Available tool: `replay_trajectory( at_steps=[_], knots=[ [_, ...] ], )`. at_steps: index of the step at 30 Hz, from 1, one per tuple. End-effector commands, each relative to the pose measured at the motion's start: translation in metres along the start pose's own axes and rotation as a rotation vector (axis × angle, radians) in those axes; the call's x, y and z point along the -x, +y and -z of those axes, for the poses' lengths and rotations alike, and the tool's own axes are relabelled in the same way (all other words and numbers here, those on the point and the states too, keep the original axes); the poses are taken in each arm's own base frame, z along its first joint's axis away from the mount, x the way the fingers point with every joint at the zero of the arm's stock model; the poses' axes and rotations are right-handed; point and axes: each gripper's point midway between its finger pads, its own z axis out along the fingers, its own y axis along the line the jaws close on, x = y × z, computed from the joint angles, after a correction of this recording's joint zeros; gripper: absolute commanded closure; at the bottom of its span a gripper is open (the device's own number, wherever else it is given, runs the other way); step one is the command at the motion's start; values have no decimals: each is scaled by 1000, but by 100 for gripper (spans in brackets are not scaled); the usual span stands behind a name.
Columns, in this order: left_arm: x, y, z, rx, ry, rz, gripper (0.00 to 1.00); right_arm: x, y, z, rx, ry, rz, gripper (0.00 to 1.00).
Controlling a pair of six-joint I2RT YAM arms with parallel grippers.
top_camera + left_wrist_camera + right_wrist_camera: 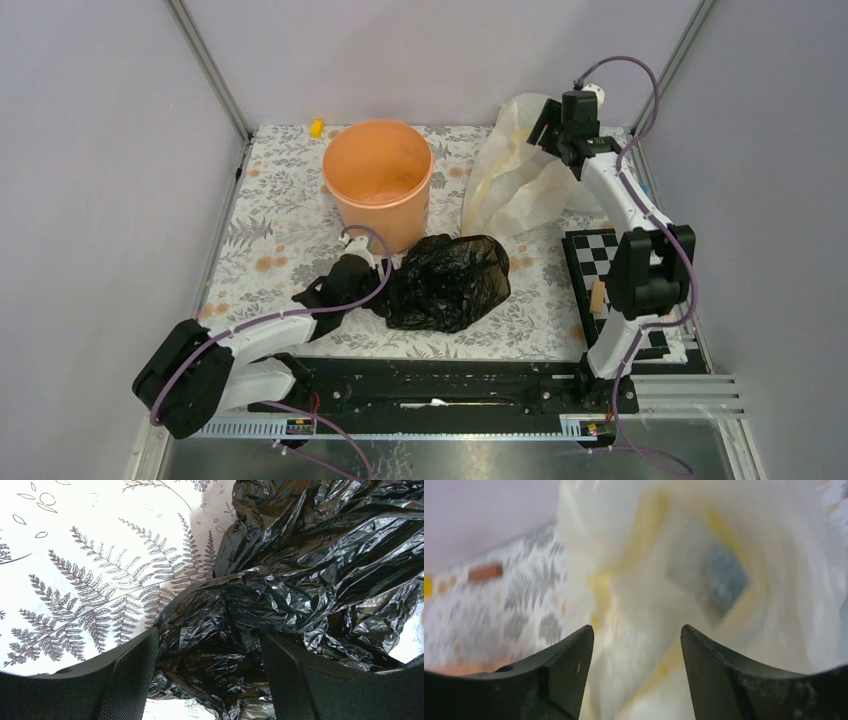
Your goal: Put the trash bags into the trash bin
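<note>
Black trash bag (447,283) | crumpled heap on table (265,235); near edge between left jaws, bulk straight ahead | left jaws spread, unclamped | trash bin (378,170) upright, near, off their side | right jaws parted at cream bag (510,175), well apart | left arm nearer

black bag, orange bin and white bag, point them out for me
black bag (450,282), top view, crumpled middle
orange bin (395,215), top view, front wall
white bag (510,182), top view, bulging middle

Plain lilac walls (100,150); fern-print tablecloth (270,230); metal corner posts (210,70); even light.
</note>
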Motion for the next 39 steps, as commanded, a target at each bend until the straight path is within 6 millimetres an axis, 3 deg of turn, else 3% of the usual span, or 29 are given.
replay_trajectory(
  at_steps=[1, 8, 15, 27, 33, 39],
  knots=[
    [32, -25, 10, -84, -82, -40, 25, -41, 44, 71, 313, 150, 104, 25],
    [54, -43, 32, -146, -145, -85, 29, -101, 73, 172, 687, 250, 160, 15],
    [62, -38, 40, -107, -174, -107, 35, -151, 61, 220, 829, 269, 155, 12],
    [55, -11, 30, -12, -214, -47, 43, -214, 18, 192, 679, 333, 76, 19],
    [45, -8, 18, -9, -173, -62, 44, -232, 21, 192, 729, 396, 59, 42],
    [42, 2, 6, 38, -159, -89, 46, -231, 24, 184, 718, 413, 48, 82]
  ],
)
